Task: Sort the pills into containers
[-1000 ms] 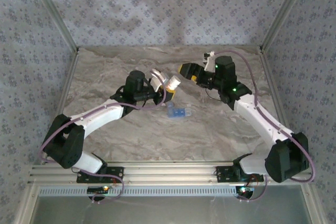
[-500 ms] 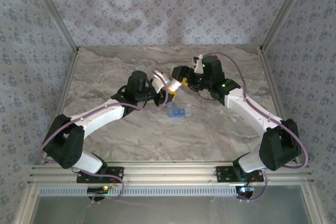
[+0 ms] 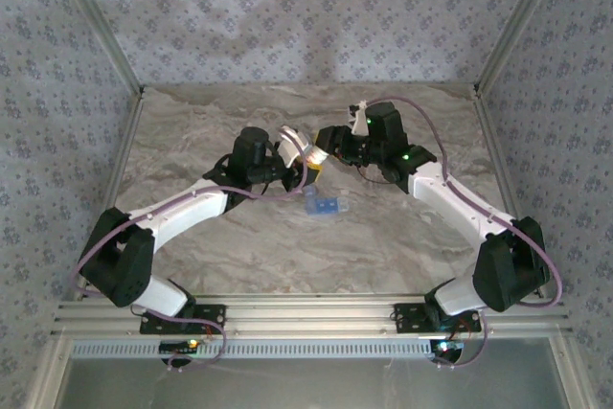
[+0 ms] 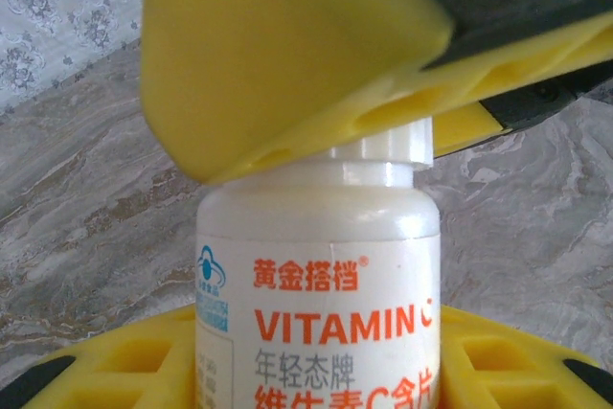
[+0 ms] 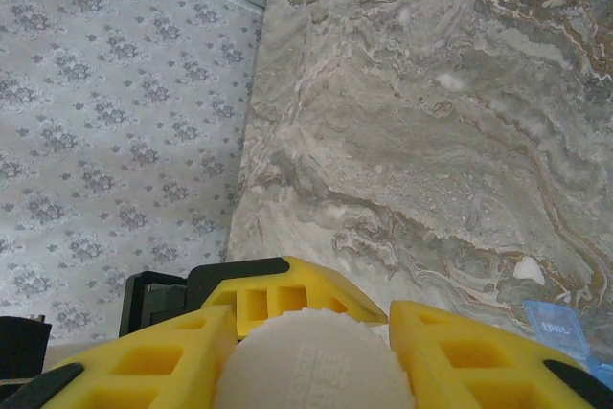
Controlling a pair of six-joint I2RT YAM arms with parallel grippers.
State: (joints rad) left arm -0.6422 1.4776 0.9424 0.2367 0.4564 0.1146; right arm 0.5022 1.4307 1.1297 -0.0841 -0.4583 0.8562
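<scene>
Pinching the ribbed white cap (image 5: pixel 311 356) with the right tool (image 3: pixel 324 150), yellow fingers (image 5: pixel 144 361) pressed against either side of it, drawn in only partway. Holding the body of the white-and-orange vitamin bottle (image 4: pixel 316 284) in the left tool (image 3: pixel 299 158), partly open but clamped round the label, with the neck turned toward the right tool. Meeting above the middle of the marbled tabletop (image 3: pixel 239 237), with the bottle lifted off it and tipped over on its side. Leaving the blue pill box (image 3: pixel 326 206) flat on the tabletop just nearer than that meeting point, apart from both tools; too small to tell whether open or shut. Judged to be at the bottle-opening step, with pouring and sorting not yet begun. Calling next for a twist of the cap against a firm left hold, then a lift clear; risking a slip of the smooth bottle under a slack left grip
</scene>
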